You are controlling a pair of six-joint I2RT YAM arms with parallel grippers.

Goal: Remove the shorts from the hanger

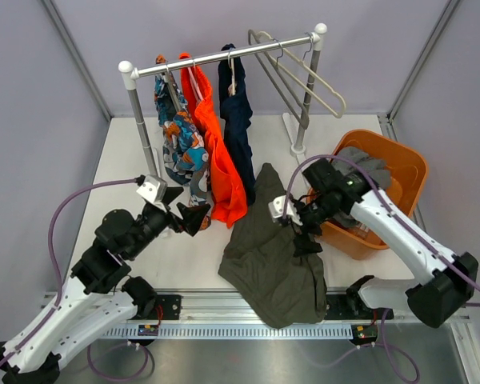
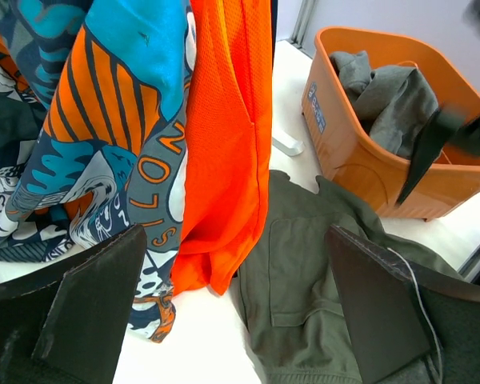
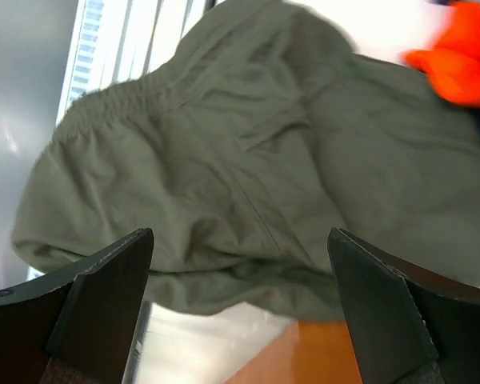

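Right wrist view showed the right gripper (image 3: 240,240) with its jaws spread wide and nothing between them, hovering well above the olive-green shorts (image 3: 248,184). That pair lay crumpled on the table (image 1: 128,160), off any hanger, its elastic waistband reaching the near edge. Just to its right stood the orange basket (image 1: 408,172), with the grey shorts (image 1: 364,164) bunched inside. To the left, the left gripper (image 1: 194,218) was also wide apart and empty, pointing at the hem of the orange pair (image 1: 224,176). On the far rail (image 1: 224,56) that pair hung between a patterned pair (image 1: 180,140) and a navy pair (image 1: 238,120), with bare hangers (image 1: 304,72) further right.
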